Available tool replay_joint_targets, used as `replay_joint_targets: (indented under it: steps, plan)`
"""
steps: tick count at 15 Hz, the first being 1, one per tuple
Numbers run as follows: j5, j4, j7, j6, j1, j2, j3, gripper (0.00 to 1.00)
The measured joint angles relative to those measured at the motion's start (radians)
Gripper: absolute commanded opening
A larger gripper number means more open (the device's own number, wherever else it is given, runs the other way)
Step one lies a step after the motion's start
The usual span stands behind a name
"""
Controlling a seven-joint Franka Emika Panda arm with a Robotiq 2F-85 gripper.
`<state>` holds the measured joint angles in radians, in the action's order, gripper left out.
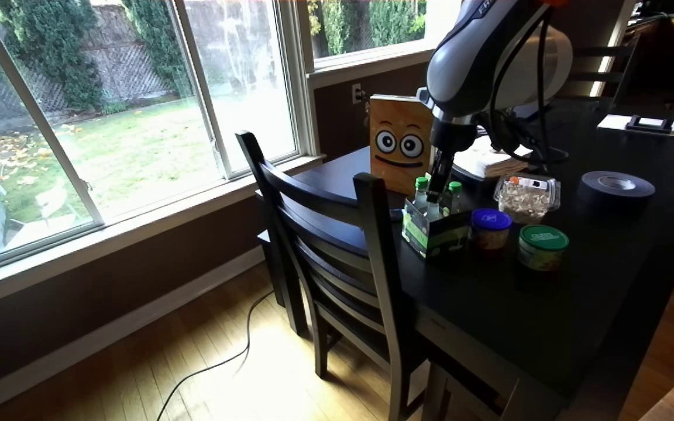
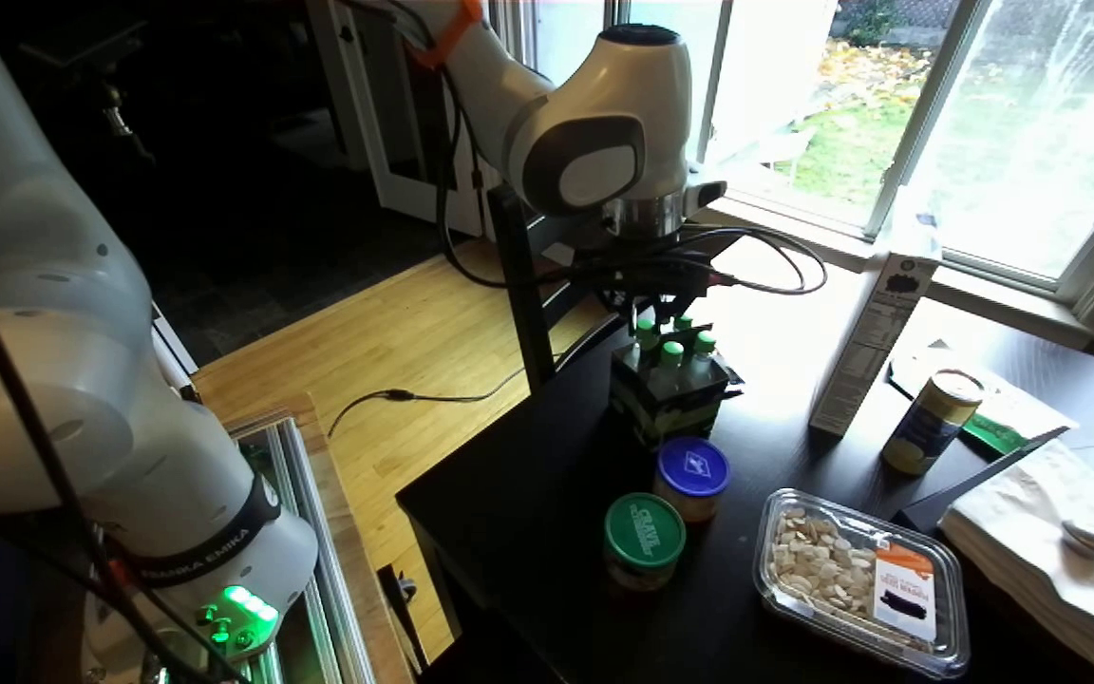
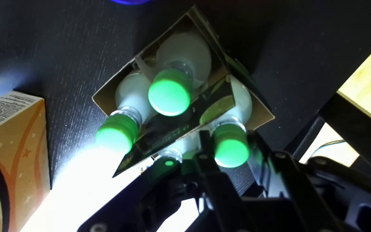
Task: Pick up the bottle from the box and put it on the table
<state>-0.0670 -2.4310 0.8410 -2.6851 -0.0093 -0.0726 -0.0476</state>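
4 grn-capped btls (image 3: pixel 177 72) upright in box (image 1: pixel 425 237)

Wrist view, one bottle (image 3: pixel 174 151) partly hidden by the gripper (image 3: pixel 230 133), blue lid (image 3: pixel 130 1) and orange box (image 3: pixel 21 151) cropped

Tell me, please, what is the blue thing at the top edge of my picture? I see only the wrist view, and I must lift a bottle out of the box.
Observer: Both exterior views show that it is a blue-lidded tub, standing on the table beside the box.
Operator: Thank you. Does another thing stand near this tub?
Observer: Yes, a green-lidded tub stands next to it.
Operator: I understand. And is there some furniture near the box which I must respect?
Observer: Yes, a dark chair stands at the edge there; in both exterior views its back rises higher than the box.
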Motion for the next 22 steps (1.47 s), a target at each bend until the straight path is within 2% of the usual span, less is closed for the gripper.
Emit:
replay_joint_targets:
  steps: [3,6,9,15,22]
  plan:
    - [0.014,0.002,-0.040,0.007,-0.002,0.001,0.002,0.07]
    - [0.113,0.017,-0.207,0.035,-0.002,0.009,0.000,0.07]
    - [0.172,0.070,-0.326,0.118,-0.001,0.034,0.002,0.07]
    - [0.173,0.221,-0.417,0.302,0.001,0.081,0.015,0.07]
    - [0.068,0.333,-0.424,0.307,0.014,0.078,0.040,0.07]
